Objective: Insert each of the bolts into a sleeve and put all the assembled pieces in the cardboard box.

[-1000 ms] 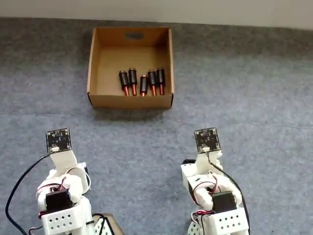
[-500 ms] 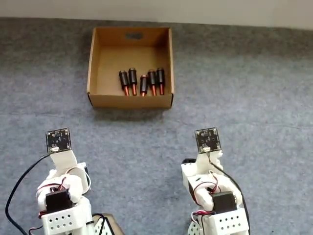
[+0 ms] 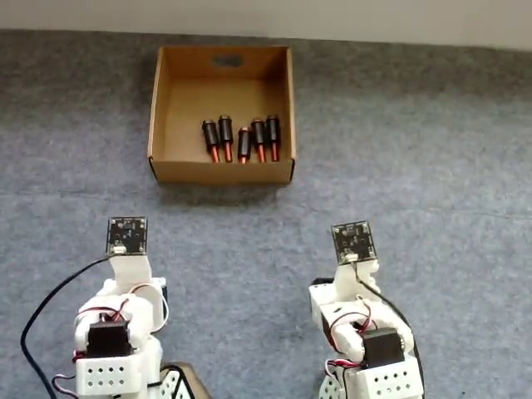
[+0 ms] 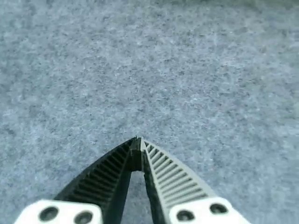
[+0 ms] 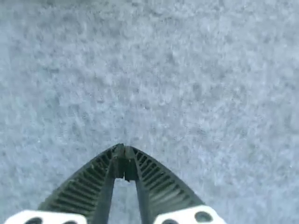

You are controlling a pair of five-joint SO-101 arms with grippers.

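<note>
The cardboard box [image 3: 164, 100] stands at the back of the grey carpet, left of centre. Inside it lie several assembled pieces [image 3: 242, 140], black sleeves with orange bolt ends, side by side along the near right of its floor. Both arms sit folded at the near edge, well short of the box. My left gripper [image 4: 138, 141] is shut over bare carpet with nothing in it. My right gripper [image 5: 122, 148] is likewise shut and holds nothing above bare carpet.
Grey carpet [image 3: 416, 150] covers the whole table, with open room between the arms and the box and to the right. A pale wall strip [image 3: 332, 17] runs along the far edge. A black cable [image 3: 37, 320] loops beside the left arm's base.
The left arm has swung a little to the right, its wrist camera board now nearer the table's middle. The right arm has stayed put.
</note>
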